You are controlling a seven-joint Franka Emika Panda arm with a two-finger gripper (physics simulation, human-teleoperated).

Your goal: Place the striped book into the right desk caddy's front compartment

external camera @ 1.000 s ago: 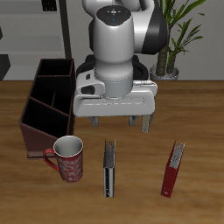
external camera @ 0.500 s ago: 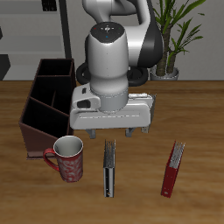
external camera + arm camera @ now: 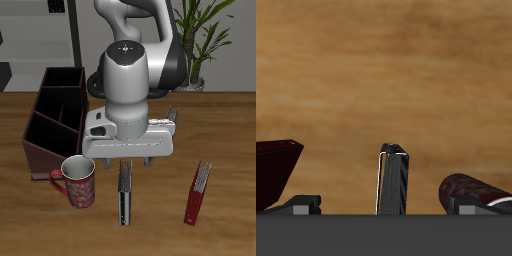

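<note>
The gripper [image 3: 137, 161] hangs above the striped book [image 3: 125, 193], fingers spread apart and grasping nothing. The striped book stands upright on the wooden table [image 3: 230, 130] near its front edge, between the red mug [image 3: 77, 180] and the red book [image 3: 197, 193]. The right desk caddy [image 3: 52, 118] stands behind the mug.

End effector [image 3: 135, 164] down, fingers apart
</note>
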